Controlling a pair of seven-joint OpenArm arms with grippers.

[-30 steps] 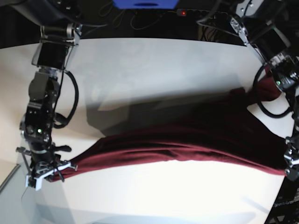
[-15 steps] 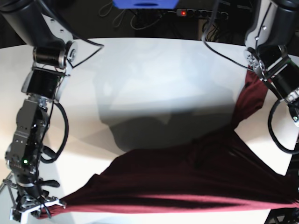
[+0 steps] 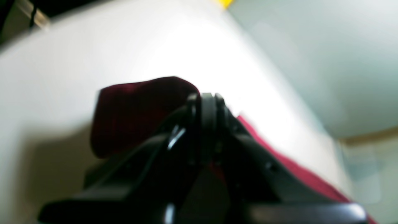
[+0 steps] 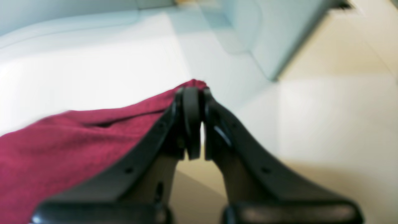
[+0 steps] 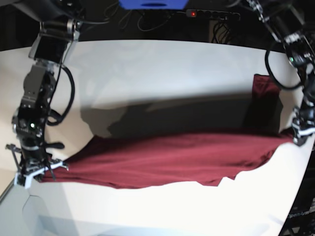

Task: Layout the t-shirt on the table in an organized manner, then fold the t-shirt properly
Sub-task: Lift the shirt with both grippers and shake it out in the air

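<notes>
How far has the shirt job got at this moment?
Done: each gripper is shut on an end of the t-shirt. In hand: right gripper and left gripper hold it stretched over the table. Left: laying it flat, every fold.

Both wrist views are soft and smeared — nothing in them is crisp. Glare blows out the table [image 3: 199, 46] in the left one. In the base view the white top burns out near the front edge, the t-shirt [image 5: 177, 157] casts a broad grey shadow behind it, and the background stays dark.
</notes>
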